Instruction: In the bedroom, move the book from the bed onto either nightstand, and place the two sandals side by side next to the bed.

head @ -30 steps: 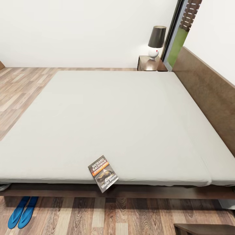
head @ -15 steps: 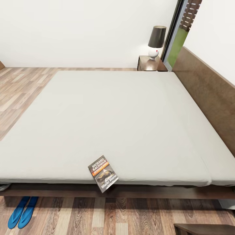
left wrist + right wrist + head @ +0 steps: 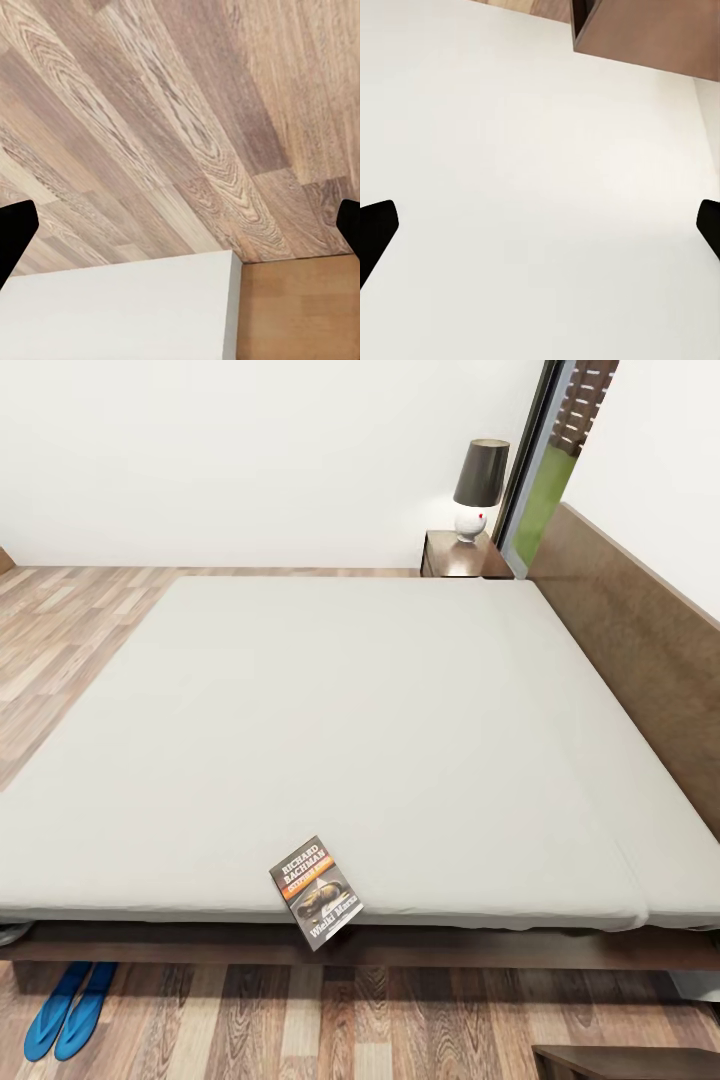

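At the near edge of the large low bed [image 3: 330, 730], with its flat pale grey mattress and dark brown wooden frame, lies the thin dark paperback book [image 3: 316, 891], white author lettering and orange band face up. One corner of the book overhangs the mattress edge. The long brown headboard [image 3: 640, 650] runs along the bed's right side in the head view. On the wood-plank floor [image 3: 300, 1020] below the bed's near left corner, the two flat bright blue sandals [image 3: 70, 1008] lie side by side, touching, partly under the frame. Beyond the bed's far right corner stands the low dark brown wooden nightstand [image 3: 462, 556], carrying a white-based lamp with a dark shade [image 3: 477, 488].

Left gripper [image 3: 180, 232]: dark fingertips [image 3: 13, 236] stand wide apart, holding nothing, over plank floor. Right gripper [image 3: 540, 232]: likewise spread wide and empty, facing a pale surface.
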You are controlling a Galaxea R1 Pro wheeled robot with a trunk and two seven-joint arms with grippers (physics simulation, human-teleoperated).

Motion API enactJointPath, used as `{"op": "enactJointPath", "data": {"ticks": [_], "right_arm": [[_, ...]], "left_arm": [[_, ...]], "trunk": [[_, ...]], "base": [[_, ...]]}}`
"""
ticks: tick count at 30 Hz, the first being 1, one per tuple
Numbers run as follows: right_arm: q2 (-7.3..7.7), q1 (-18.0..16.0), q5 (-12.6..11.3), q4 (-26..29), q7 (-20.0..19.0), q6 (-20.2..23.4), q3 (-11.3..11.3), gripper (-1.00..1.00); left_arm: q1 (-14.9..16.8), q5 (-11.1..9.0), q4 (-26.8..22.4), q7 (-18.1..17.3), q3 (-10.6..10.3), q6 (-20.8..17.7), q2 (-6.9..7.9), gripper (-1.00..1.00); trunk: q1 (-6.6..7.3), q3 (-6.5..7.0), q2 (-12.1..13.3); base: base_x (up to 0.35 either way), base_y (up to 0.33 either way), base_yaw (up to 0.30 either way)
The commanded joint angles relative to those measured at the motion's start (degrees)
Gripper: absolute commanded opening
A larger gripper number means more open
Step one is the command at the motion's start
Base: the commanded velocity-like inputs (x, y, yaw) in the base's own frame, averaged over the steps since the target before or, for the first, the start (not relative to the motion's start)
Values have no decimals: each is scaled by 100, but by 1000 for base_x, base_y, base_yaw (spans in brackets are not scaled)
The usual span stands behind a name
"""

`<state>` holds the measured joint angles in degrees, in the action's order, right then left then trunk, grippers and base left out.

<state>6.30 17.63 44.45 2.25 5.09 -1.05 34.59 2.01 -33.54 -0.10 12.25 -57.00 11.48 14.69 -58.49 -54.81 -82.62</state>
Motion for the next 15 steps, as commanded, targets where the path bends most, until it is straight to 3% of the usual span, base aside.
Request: {"op": "enactJointPath", "data": {"ticks": [1,8,15], "right_arm": [[-1,2,55,3,10,-13,47,100],[40,7,52,8,10,-19,53,100],[252,12,41,11,10,-38,120,100]], "left_arm": [[0,-38,-2,17,-48,12,0,100],[1,-39,-2,17,-48,12,-1,100],[-1,-45,-3,17,-48,12,-1,100]], "trunk": [[0,-2,-2],[0,-2,-2],[0,-2,-2]], "base": [[0,0,0],[0,0,0],[0,0,0]]}}
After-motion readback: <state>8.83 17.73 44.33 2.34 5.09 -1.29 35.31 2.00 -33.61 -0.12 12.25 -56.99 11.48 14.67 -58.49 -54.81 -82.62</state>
